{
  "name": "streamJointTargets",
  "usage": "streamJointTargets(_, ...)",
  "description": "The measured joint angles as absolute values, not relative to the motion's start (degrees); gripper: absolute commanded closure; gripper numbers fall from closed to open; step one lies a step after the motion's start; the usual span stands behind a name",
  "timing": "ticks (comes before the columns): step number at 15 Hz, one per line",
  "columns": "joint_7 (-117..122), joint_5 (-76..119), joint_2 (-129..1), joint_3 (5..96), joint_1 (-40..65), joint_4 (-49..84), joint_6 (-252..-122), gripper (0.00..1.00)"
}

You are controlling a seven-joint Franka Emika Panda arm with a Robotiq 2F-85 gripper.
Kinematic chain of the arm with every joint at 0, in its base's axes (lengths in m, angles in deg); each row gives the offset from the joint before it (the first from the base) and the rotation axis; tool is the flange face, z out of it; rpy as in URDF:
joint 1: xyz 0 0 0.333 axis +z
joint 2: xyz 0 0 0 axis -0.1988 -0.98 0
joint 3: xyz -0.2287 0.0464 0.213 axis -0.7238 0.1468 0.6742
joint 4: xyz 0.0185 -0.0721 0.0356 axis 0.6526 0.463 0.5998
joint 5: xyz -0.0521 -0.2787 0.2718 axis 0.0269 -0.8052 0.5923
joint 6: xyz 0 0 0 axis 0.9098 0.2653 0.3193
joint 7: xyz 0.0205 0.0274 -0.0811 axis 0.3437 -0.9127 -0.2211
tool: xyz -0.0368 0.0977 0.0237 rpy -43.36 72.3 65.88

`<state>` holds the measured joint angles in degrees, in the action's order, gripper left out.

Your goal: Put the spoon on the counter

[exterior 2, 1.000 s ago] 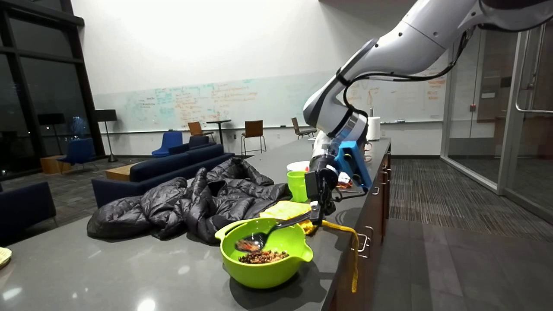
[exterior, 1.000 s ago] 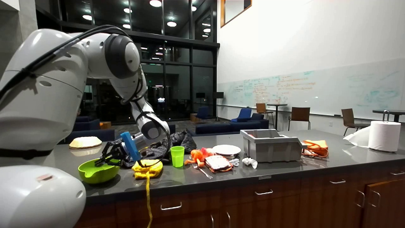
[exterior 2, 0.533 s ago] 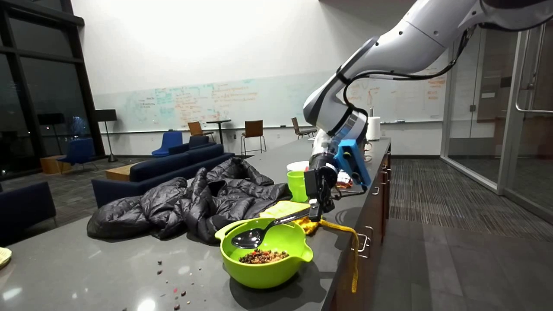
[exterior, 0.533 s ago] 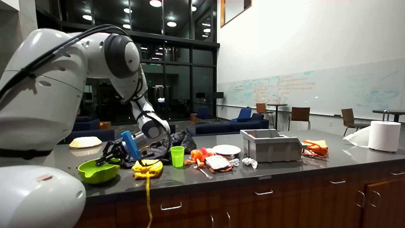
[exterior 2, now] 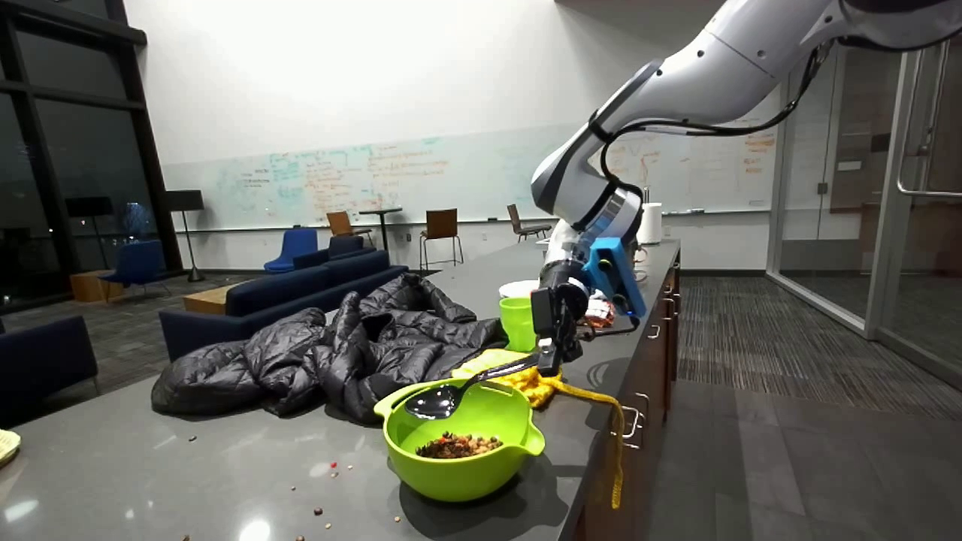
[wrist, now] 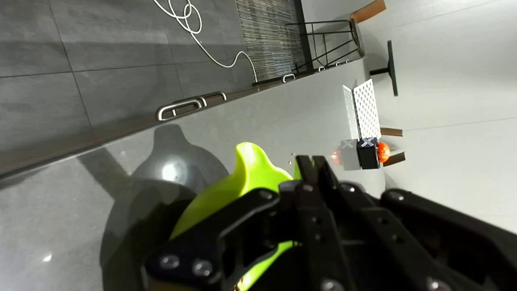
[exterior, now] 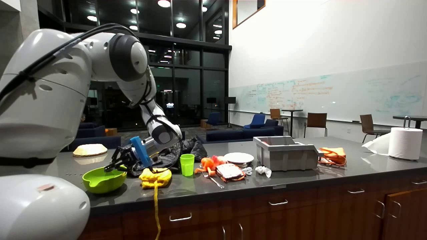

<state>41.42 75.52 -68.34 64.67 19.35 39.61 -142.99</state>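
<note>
The black spoon is held tilted over the green bowl, its head over the bowl's opening and its handle rising to my gripper. My gripper is shut on the end of the handle, above the bowl's rim. I cannot tell whether the spoon touches the rim. In the wrist view the fingertips are nearly together and the spoon is hidden behind the fingers. The bowl holds a mix of dried beans or peppercorns. It stands on the dark grey counter, which also shows in an exterior view.
Loose grains lie on the counter beside the bowl. A black jacket, a yellow cloth, a green cup, a fork, a white plate and a grey bin stand or lie around.
The spoon's head held food one second ago and now looks empty. Grains have scattered over the counter. The gripper and spoon have risen slightly.
</note>
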Motion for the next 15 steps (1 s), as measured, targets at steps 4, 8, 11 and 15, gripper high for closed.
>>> streamJointTargets(4, 41.4, 75.52, -66.14, 63.52, 17.6, 38.69, -142.93, 0.99)
streamJointTargets(8, 41.4, 75.52, -63.06, 61.32, 14.97, 37.88, -142.64, 0.99)
streamJointTargets(11, 41.42, 75.52, -61.27, 59.27, 12.72, 37.54, -142.19, 0.99)
streamJointTargets(15, 41.71, 75.54, -60.46, 56.55, 10.17, 37.58, -142.06, 0.99)
